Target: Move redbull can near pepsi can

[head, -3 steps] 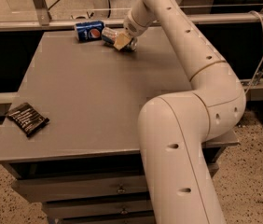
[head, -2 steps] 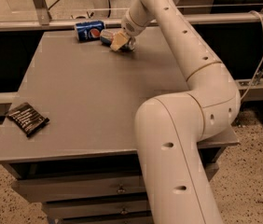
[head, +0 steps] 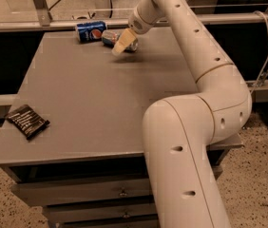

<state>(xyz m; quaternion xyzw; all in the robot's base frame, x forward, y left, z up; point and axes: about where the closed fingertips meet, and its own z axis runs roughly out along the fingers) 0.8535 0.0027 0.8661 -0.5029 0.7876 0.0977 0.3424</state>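
Note:
The pepsi can [head: 90,32] lies on its side at the far edge of the grey table [head: 86,108], logo facing me. The redbull can [head: 109,36] lies on its side just right of it, a small gap between them. My gripper [head: 121,42] reaches down from the arm at the far side and is open over the middle of the redbull can. One cream finger [head: 119,45] crosses in front of the can, and both ends of the can stick out past it. The can rests on the tabletop.
A black snack packet [head: 28,121] lies near the table's front left edge. A metal rail [head: 53,23] and glass run behind the table's far edge. My arm [head: 205,61] spans the right side of the table. Drawers [head: 119,192] sit below the front edge.
The gripper has opened wider and risen slightly over the redbull can. The pepsi can and the packet have not moved.

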